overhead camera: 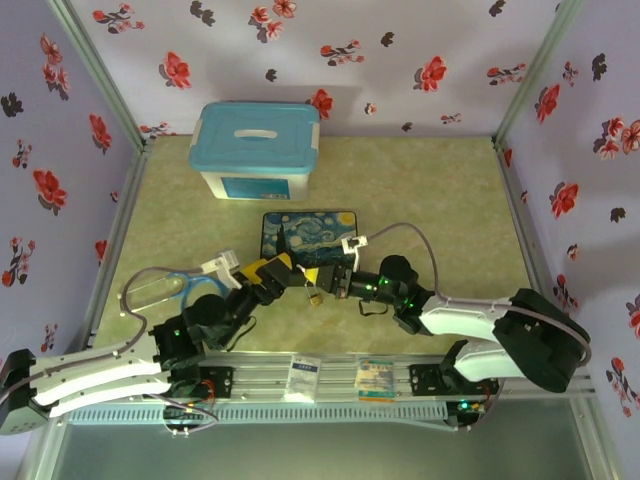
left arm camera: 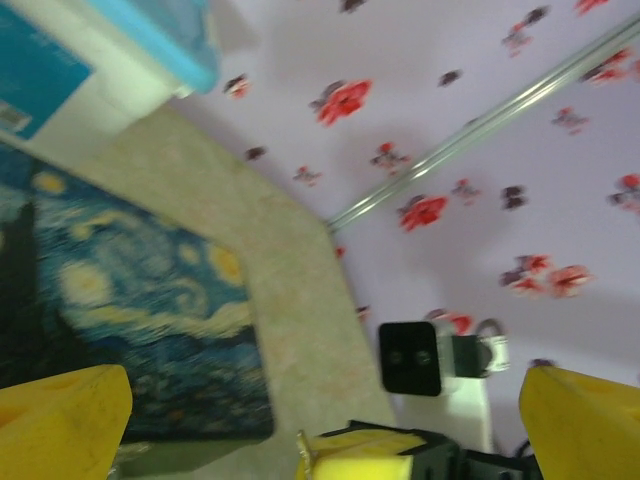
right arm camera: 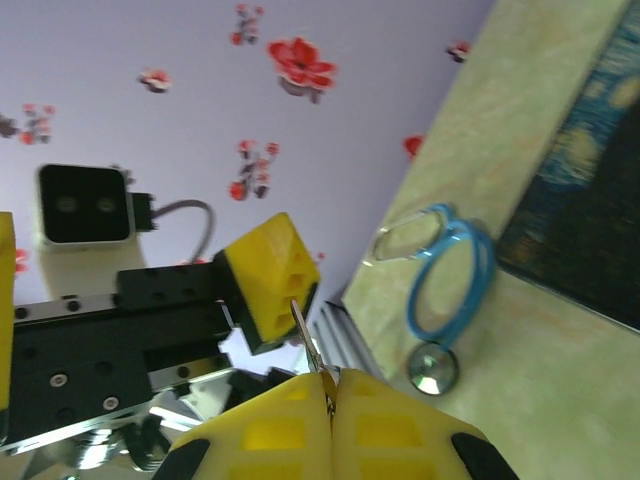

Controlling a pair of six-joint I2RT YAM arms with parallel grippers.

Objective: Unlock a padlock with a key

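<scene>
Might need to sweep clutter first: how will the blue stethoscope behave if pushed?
Probably floppy: the stethoscope lies in a loose loop of tubing, so a push would likely bend it rather than slide it whole. Its round metal chest piece looks like the heavier end and may lag or pivot.

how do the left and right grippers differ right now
The left gripper holds its yellow fingers wide apart; the right gripper has its yellow fingers pressed together. The left gripper grips nothing, while the right gripper pinches what looks like a thin grey metal key. Both have yellow fingers and face each other closely.
</scene>
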